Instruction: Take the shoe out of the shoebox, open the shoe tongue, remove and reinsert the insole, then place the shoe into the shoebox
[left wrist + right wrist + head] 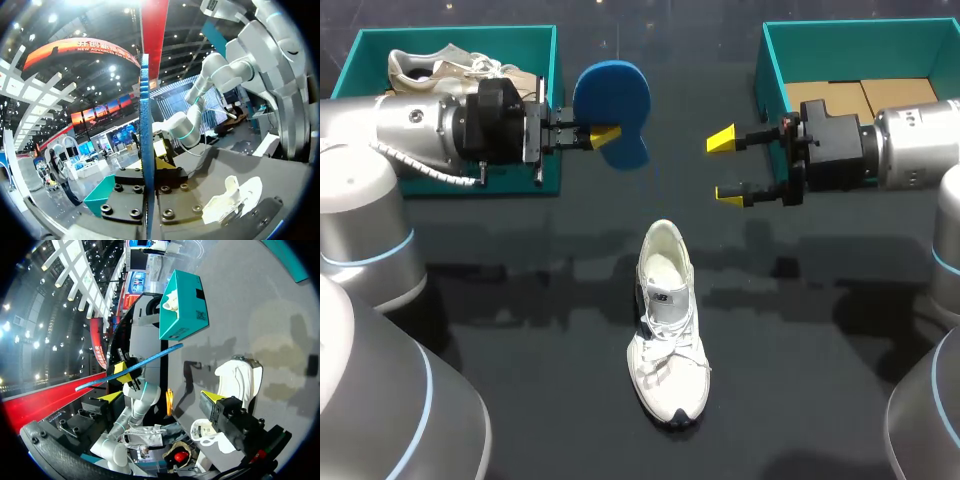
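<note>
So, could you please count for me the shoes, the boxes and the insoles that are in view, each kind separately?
Shoes: 2, a white shoe on the table and a second shoe inside the left box.
Teal boxes: 2, the left box and the right box.
Insoles: 1, the blue insole, held by the left gripper.
Total: 5.

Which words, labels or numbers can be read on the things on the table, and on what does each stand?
No text can be read.
On the shoe: a small mark on the tongue, too small to read.
On the left shoebox: a dark square label on its outer wall, too blurred to read.
On the blue insole: no print shows.
</note>
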